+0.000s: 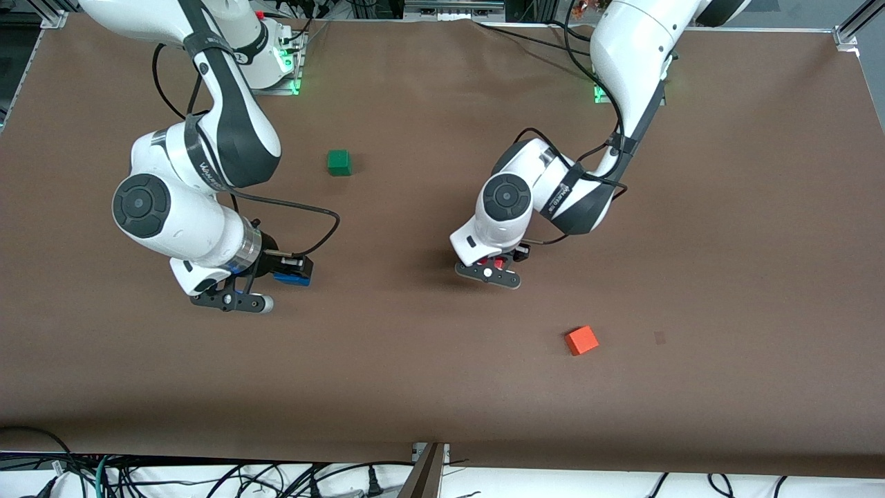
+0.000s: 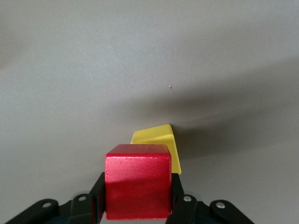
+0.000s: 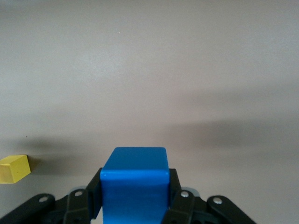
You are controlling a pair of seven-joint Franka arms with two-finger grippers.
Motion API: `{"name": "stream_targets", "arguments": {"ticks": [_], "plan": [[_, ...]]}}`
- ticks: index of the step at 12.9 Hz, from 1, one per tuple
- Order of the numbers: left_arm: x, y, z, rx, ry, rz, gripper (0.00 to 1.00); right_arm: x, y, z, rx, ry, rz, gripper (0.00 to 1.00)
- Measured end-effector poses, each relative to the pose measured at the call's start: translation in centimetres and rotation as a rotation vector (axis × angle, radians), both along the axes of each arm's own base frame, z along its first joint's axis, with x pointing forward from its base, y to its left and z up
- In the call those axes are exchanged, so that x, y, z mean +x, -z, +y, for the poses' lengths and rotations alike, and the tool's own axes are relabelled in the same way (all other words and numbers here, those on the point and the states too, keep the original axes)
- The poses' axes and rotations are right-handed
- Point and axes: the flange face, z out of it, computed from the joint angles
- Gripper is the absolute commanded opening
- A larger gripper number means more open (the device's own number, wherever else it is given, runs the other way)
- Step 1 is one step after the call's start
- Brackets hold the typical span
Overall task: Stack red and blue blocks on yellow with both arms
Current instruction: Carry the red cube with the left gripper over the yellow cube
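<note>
Orange-red cube [image 1: 581, 340] nearest; red block [image 2: 137, 181] clamped in left gripper [image 2: 138, 205] just above yellow cube [image 2: 159, 142]; blue block [image 3: 134, 185] pinched in right gripper [image 3: 135, 205].

Bright, even light; soft shadows underneath.

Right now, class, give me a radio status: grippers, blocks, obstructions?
Left gripper shut on red block, over yellow block. Right gripper shut on blue block, waiting. No obstruction visible.

red block [image 2: 137, 181], blue block [image 3: 134, 186], yellow cube [image 2: 159, 140]
</note>
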Motion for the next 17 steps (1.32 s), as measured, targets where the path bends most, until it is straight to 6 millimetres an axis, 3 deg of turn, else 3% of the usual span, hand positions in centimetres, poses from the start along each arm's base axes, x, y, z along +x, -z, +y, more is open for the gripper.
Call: {"name": "stream_targets", "arguments": {"ticks": [15, 16, 17], "plan": [[-1.2, 1.8, -0.5, -0.022, -0.045, -0.033, 0.02, -0.2, -0.1, 0.7, 0.001, 0.003, 0.000, 0.35], [-1.3, 1.8, -0.5, -0.021, -0.046, -0.032, 0.07, -0.3, -0.1, 1.0, 0.001, 0.003, 0.000, 0.35], [-1.3, 1.8, -0.5, -0.020, -0.049, -0.032, 0.41, -0.4, -0.1, 1.2, 0.001, 0.008, 0.000, 0.35]]}}
